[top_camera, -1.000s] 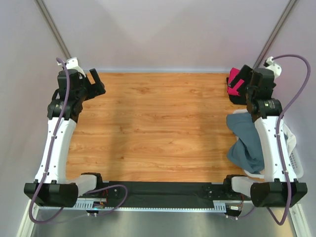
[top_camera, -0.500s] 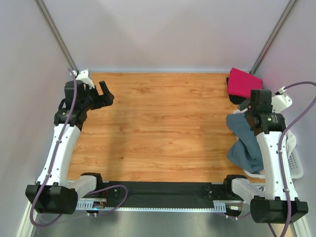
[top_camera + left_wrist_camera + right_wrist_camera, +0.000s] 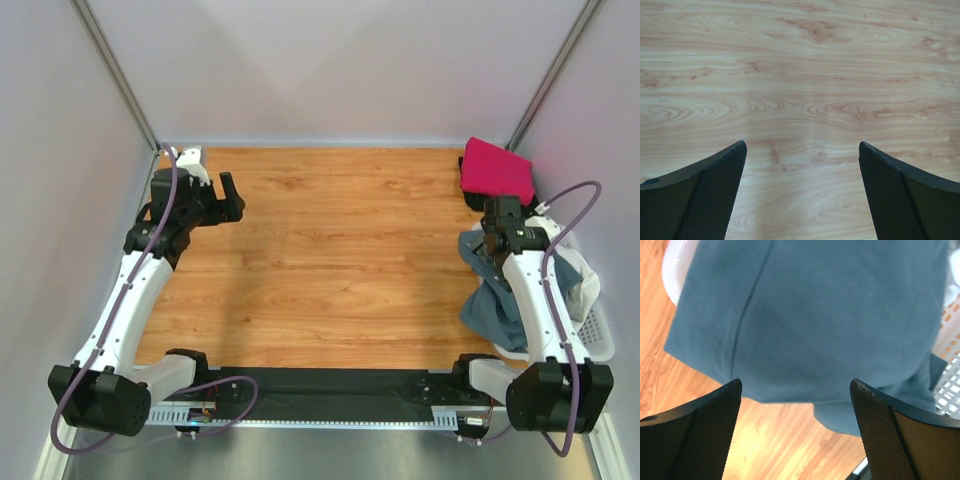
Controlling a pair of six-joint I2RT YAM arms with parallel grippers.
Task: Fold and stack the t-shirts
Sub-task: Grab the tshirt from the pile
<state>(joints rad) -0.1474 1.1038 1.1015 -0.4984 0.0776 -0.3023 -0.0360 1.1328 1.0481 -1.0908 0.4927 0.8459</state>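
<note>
While its two black mesh-faced fingers [image 3: 715,430] stand wide apart with nothing between them, the right end effector [image 3: 796,385] points down just above the large slate blue-grey cotton t-shirt [image 3: 830,315], which hangs crumpled over the rim of the white plastic lattice basket [image 3: 952,315] and spills onto the wood-grain worktop [image 3: 340,250] at its right edge. Behind that wrist, the white right arm [image 3: 545,300] rises from its near base and reaches away, bent sharply down at the end, with a purple cable [image 3: 575,200] looping beside it. A folded magenta-pink t-shirt [image 3: 495,170] lies in the far right corner, just beyond the end effector. Over bare wood near the far left corner, the left end effector [image 3: 802,147] is equally wide and empty, and its arm [image 3: 130,290] leans along the left edge.
</note>
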